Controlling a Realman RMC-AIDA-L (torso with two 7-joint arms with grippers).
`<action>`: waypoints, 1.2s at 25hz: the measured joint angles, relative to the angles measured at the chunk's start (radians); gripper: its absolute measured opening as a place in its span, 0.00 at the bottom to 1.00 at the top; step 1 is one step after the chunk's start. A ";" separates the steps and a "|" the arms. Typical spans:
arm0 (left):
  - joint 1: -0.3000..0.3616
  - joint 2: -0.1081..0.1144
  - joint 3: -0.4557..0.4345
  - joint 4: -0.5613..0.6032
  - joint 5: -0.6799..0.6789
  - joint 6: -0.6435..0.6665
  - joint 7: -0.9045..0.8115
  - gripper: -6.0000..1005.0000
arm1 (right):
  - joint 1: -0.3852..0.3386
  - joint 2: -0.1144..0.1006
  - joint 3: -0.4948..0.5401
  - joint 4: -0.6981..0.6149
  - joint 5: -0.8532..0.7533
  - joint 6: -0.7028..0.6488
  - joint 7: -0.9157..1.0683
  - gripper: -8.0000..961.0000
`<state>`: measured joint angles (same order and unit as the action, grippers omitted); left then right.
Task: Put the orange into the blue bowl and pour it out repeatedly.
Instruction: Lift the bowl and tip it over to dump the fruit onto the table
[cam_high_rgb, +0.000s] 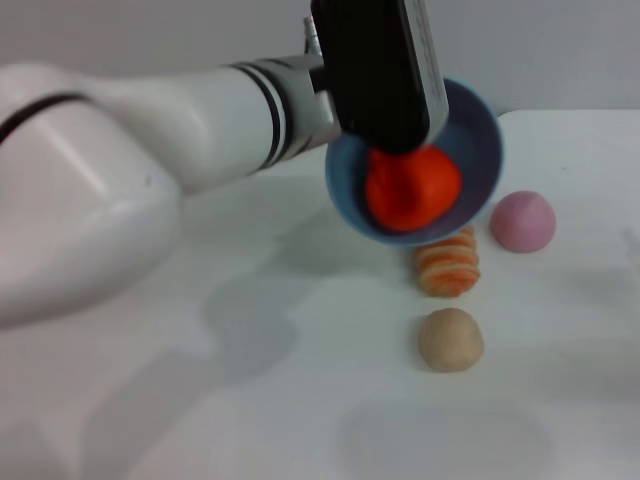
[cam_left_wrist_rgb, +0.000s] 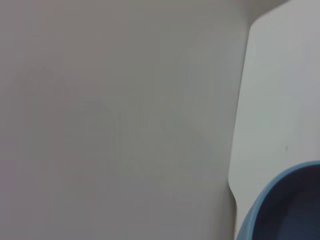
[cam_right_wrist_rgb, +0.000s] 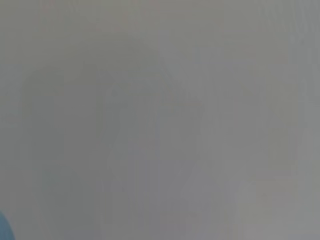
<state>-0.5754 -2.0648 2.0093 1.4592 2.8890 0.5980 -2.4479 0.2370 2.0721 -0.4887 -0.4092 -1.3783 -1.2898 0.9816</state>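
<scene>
In the head view my left arm reaches in from the left, and its black left gripper (cam_high_rgb: 396, 132) grips the upper rim of the blue bowl (cam_high_rgb: 472, 150). It holds the bowl in the air, tipped steeply so that its opening faces me. The orange (cam_high_rgb: 412, 188) lies inside against the bowl's lower wall. The fingertips are hidden behind the gripper body. The left wrist view shows part of the bowl's rim (cam_left_wrist_rgb: 285, 210) over the white table. The right gripper is out of view.
On the white table (cam_high_rgb: 300, 400) below the bowl lie an orange-and-cream striped roll (cam_high_rgb: 448, 262), a tan ball (cam_high_rgb: 450, 339) nearer me and a pink ball (cam_high_rgb: 521, 221) to the right. The table's far edge runs behind the bowl.
</scene>
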 joint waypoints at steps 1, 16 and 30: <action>0.021 -0.001 0.012 0.011 0.000 -0.036 0.037 0.00 | 0.002 0.000 0.000 0.005 0.000 -0.001 0.000 0.79; 0.271 -0.007 0.156 -0.026 0.003 -0.588 0.696 0.00 | 0.011 0.001 0.005 0.026 0.002 -0.006 -0.002 0.79; 0.315 -0.012 0.144 -0.052 -0.348 -0.758 0.836 0.00 | 0.018 -0.001 -0.003 0.041 0.009 -0.020 0.029 0.79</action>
<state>-0.2604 -2.0770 2.1537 1.4070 2.5414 -0.1597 -1.6117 0.2550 2.0716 -0.4919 -0.3681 -1.3694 -1.3101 1.0101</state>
